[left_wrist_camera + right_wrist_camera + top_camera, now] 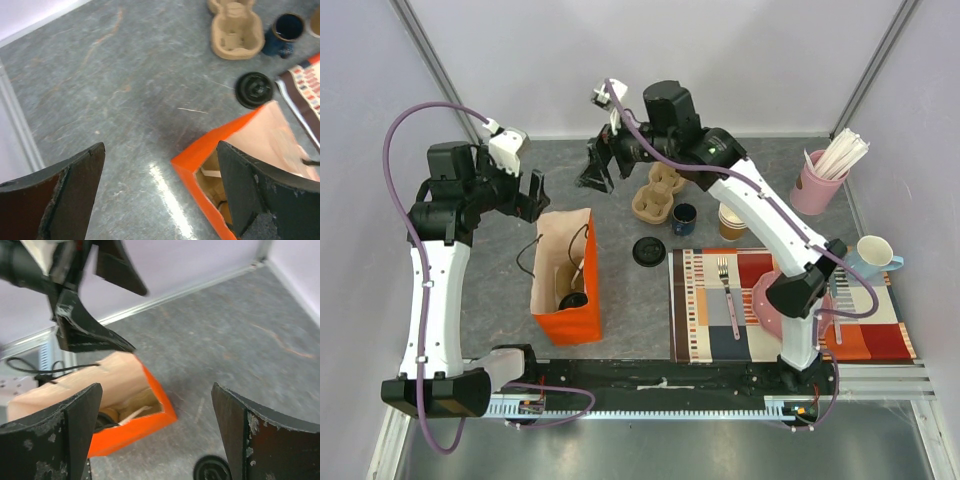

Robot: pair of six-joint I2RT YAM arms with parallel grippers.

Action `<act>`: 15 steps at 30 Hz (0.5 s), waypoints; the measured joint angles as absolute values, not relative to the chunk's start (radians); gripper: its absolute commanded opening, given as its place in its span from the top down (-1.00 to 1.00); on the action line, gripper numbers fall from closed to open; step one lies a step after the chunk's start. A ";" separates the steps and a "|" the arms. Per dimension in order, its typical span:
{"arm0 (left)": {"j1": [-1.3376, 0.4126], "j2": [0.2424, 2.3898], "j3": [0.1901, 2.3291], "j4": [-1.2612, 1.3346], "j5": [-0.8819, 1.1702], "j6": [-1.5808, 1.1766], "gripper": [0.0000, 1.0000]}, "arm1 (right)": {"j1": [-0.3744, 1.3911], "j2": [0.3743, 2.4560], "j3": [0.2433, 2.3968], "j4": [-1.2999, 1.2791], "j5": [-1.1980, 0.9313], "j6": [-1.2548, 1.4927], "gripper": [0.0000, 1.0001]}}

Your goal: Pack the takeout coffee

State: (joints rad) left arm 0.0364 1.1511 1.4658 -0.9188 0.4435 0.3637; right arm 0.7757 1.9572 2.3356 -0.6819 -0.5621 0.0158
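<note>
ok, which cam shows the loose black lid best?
Left wrist: the loose black lid is whole and close up. Top external shows it whole but small; right wrist catches only its upper part at the frame's bottom.

Inside the bag [567,326], takeout coffee [572,299] — loose lid [649,251] to its right.

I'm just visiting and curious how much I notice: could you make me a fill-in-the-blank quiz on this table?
The paper bag is ____ on the outside.
The left pincer and the right pincer both stand ____.
The fork lies on the striped ____.
Missing words: orange; open; placemat.
</note>
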 measured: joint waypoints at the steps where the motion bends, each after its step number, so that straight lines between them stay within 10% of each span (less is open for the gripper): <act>1: 0.036 1.151 1.466 -0.904 0.407 0.352 -0.99 | 0.770 1.938 2.312 -0.672 -0.518 0.019 -0.96; 15: 0.170 1.235 1.398 -0.702 0.124 0.181 -0.99 | 0.446 1.688 1.816 -0.516 0.071 0.082 -0.96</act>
